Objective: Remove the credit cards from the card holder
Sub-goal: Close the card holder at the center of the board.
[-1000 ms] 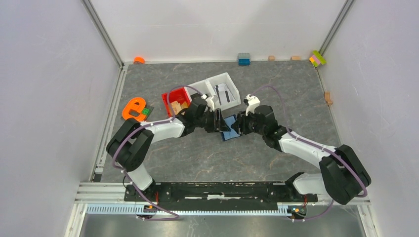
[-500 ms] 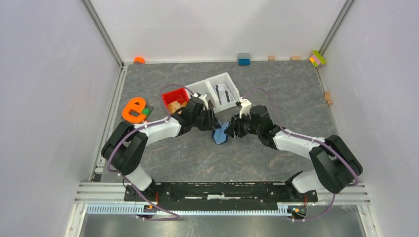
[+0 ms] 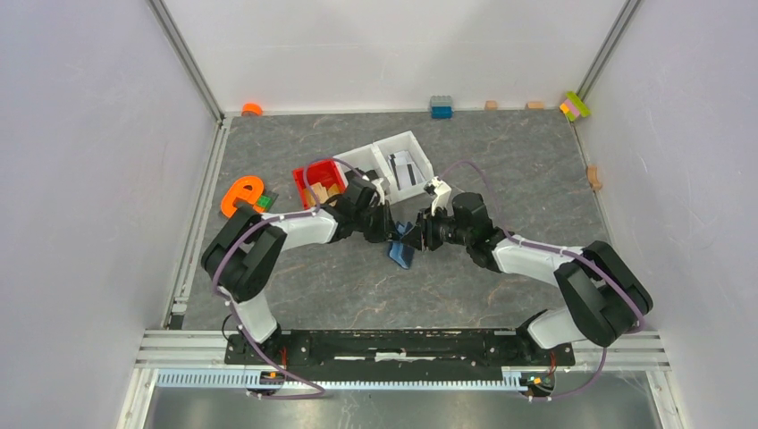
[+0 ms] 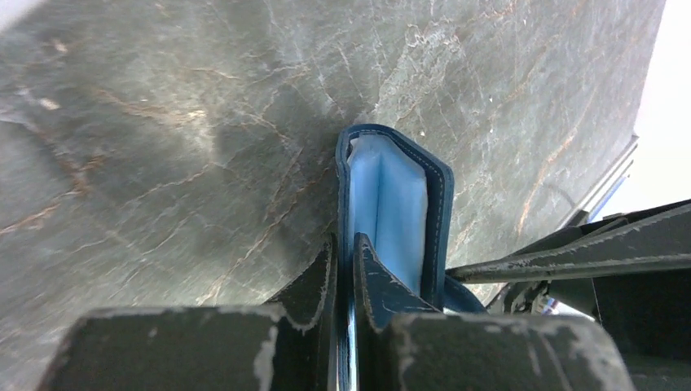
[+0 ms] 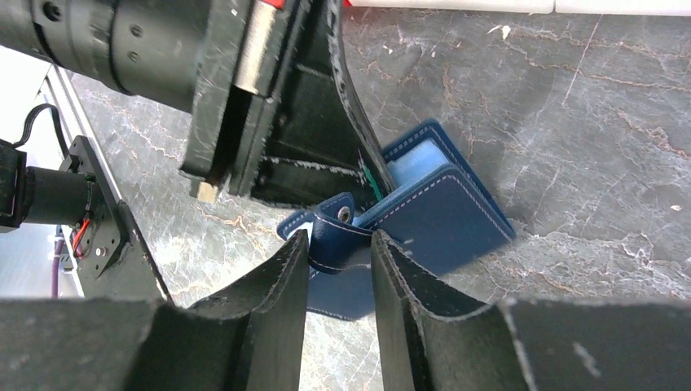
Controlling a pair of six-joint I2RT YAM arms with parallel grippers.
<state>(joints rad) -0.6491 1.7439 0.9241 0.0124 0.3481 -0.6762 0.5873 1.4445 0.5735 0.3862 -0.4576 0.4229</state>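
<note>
Navy card holder [image 4: 389, 191] stands on edge on the table [image 4: 163, 122], between both grippers.
Pressed thin onto one flap, the left gripper [image 4: 345, 244] has the holder's length running straight out from its fingertips. The right gripper [image 5: 341, 244] straddles the strap tab [image 5: 330, 226] from the opposite side, and I cannot tell whether it grips. No credit cards show inside.

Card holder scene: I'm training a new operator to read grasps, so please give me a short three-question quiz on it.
1. True or false: the card holder lies flat and shut on the table.
2. The right gripper has its jaws around: A) the strap tab; B) a grey card; C) the red bin.
3. In the left wrist view, what colour is the holder's lining?
Key: 1 false, it is up on edge and partly open; 2 A; 3 light blue.
</note>
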